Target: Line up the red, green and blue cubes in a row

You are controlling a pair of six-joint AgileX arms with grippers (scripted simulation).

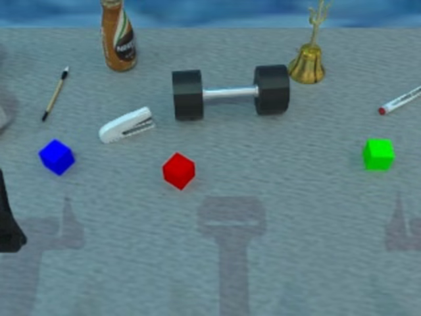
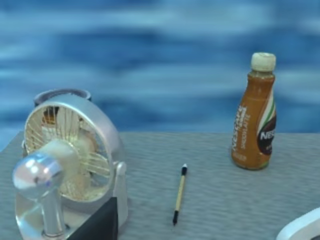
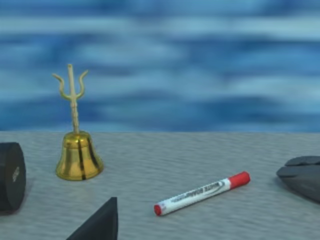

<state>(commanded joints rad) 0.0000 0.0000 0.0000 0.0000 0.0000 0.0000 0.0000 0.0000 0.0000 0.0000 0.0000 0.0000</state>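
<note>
While the glossy red cube [image 1: 178,170], blue cube [image 1: 56,157] and green cube [image 1: 378,154] sit apart and untouched on the grey tabletop [image 1: 296,197], both arms look parked, their jaws' state untellable, so the first reach-and-grasp is next.

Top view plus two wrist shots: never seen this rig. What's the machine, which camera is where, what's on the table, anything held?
It is a simulated pair of AgileX arms at a grey table. The top view looks down at an angle; only a dark piece of the left arm shows at the left edge, the right arm is out of sight. The other two pictures come from cameras on each arm's wrist, looking across the table.

On the table: blue cube at left, red cube near the middle, green cube at right, not yet in a row. Behind them: pencil, bottle, stapler, dumbbell, bell, marker. The left wrist view also shows a fan.

Nothing appears held; no end effector is clearly visible.
</note>
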